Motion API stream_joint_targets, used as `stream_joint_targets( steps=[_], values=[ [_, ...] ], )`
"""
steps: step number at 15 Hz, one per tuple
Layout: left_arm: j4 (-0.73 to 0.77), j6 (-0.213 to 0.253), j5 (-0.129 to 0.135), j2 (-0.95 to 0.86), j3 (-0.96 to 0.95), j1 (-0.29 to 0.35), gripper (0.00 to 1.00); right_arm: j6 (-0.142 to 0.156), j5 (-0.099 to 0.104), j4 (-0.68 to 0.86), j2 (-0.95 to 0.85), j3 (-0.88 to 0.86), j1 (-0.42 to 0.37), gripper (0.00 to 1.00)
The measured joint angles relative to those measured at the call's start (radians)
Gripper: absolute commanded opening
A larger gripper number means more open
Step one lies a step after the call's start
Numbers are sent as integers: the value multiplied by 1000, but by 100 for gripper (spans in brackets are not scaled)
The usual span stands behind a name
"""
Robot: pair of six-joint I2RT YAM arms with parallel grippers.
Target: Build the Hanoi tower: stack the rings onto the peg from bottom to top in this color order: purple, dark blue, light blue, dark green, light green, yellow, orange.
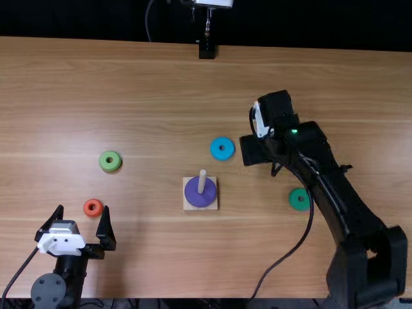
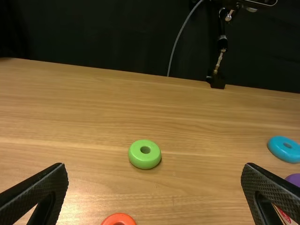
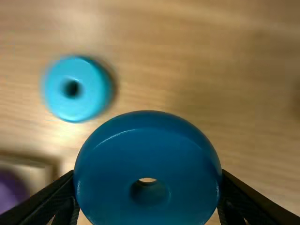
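With the left end effector [image 1: 82, 208] spread, the right end effector [image 3: 148, 176] clamps the dark blue ring [image 3: 147, 150] at two o'clock from the peg [image 1: 202, 180]: probably light, stiff, slick, best pinched across its rim.

Top view: table [image 1: 154, 84] bright, fairly even light; bkgd [image 1: 96, 19] near-black, soft shadows on wood. L wrist view: pale glare on table. R wrist view: thin highlight on dk blue ring [image 3: 147, 154], soft shadow beside lt blue ring [image 3: 56, 89].
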Motion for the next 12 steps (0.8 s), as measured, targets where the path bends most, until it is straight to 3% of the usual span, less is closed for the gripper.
stream_joint_targets(
  steps=[3,7,12],
  values=[
    [0,0,0,0,0,0,100,-42,-1,-222,-41,101,90,0],
    [0,0,0,0,0,0,100,-69,-3,-406,-43,278,175,0],
    [0,0,0,0,0,0,100,-91,-4,-499,-45,439,263,0]
  ],
)
